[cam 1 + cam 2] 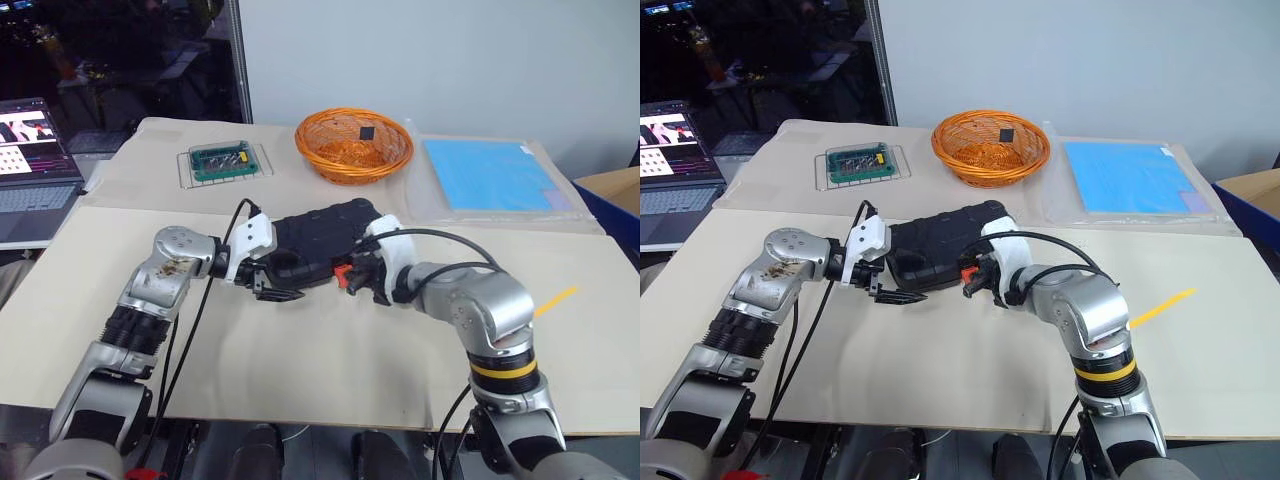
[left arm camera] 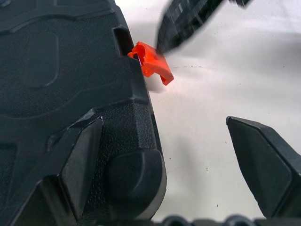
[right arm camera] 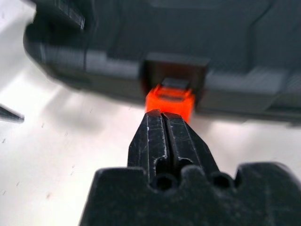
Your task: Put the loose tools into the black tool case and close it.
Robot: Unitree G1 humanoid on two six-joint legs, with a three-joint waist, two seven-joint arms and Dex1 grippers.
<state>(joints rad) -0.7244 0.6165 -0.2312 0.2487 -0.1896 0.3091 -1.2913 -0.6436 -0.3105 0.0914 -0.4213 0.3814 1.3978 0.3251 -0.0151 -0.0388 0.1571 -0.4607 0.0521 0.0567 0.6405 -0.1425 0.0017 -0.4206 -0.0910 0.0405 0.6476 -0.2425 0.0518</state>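
Observation:
The black tool case lies closed on the table between my two grippers, its orange latch facing me. My left gripper is open at the case's left front corner. One finger rests on the lid and the other finger stands off over bare table. My right gripper is shut with nothing between its fingers, and its tips press against the orange latch. The loose tools are out of view.
An orange woven basket stands behind the case. A green circuit board on a wire rack is at the back left, a blue sheet at the back right. A laptop sits off the table's left, a yellow strip lies right.

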